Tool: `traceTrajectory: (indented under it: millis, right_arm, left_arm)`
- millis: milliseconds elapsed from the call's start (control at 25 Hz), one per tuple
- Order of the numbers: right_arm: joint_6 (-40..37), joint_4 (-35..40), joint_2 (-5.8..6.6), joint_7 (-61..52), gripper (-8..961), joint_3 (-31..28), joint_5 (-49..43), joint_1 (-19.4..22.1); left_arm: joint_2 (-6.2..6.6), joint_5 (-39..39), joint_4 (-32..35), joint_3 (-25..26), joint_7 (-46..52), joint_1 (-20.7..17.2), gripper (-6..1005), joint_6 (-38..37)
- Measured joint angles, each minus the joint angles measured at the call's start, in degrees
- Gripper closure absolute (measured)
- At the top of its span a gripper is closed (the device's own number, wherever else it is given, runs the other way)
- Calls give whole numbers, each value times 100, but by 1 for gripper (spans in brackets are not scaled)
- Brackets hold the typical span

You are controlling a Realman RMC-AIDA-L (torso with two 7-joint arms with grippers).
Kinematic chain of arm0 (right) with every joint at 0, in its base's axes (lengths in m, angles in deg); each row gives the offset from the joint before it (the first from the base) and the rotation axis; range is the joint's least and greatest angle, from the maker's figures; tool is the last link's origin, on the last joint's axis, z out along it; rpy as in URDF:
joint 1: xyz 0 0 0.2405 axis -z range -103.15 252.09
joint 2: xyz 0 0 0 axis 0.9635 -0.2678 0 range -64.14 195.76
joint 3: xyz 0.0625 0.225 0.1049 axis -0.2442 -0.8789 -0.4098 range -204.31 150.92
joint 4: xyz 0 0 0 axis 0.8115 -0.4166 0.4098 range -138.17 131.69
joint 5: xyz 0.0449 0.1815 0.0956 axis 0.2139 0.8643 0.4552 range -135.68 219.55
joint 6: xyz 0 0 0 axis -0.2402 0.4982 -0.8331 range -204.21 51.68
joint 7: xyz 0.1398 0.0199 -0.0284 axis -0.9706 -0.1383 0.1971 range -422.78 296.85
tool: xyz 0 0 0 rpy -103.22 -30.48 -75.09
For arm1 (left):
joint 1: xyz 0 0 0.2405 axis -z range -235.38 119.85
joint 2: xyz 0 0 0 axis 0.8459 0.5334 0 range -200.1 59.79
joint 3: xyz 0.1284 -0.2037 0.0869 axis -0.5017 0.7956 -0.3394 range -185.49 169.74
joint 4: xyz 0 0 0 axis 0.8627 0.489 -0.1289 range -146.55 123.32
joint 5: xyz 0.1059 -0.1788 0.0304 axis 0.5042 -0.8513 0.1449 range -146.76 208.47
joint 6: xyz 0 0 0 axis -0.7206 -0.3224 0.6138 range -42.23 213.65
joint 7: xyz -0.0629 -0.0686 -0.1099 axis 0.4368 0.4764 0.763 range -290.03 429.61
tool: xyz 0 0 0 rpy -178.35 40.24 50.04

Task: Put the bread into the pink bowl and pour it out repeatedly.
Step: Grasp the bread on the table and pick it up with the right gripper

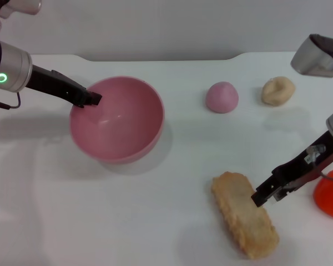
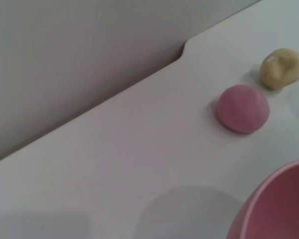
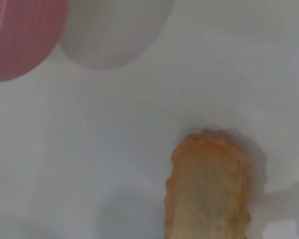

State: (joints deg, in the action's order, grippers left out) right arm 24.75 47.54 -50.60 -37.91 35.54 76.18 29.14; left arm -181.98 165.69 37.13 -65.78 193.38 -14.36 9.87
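The pink bowl (image 1: 117, 119) is held above the white table at the left, and a part of its rim (image 2: 276, 204) shows in the left wrist view. My left gripper (image 1: 92, 100) is at the bowl's left rim, shut on it, with one finger inside the wall. The bread (image 1: 244, 214), a long tan loaf, lies flat on the table at the front right and also shows at the bottom of the right wrist view as the loaf (image 3: 209, 189). Just above the loaf's right edge is my right gripper (image 1: 269, 195), open and holding nothing.
A small solid pink dome (image 1: 222, 97) and a beige knotted bun (image 1: 277, 90) sit at the back right, both apart from the bowl. An orange object (image 1: 331, 195) stands at the right edge, close behind my right arm. The table's back edge (image 2: 184, 50) has a notch.
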Motion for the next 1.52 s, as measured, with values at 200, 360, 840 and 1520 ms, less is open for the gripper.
traceTrajectory:
  millis: [200,360,840,1520]
  right_arm:
    - [-124,-238,-43,32,386,15,0,-1]
    - [-169,-312,-44,39,389,-3,0,31]
    - [-293,-317,-85,43,396,-11,6,120]
    - [-437,-603,-179,44,407,-22,9,100]
  left_arm:
    - [-10,0,2,0,-3,7,928,19]
    - [-12,0,-9,0,-3,10,928,19]
    - [-14,-1,-14,-9,-63,10,928,-3]
    - [-39,-1,-15,-8,-131,-46,927,-27]
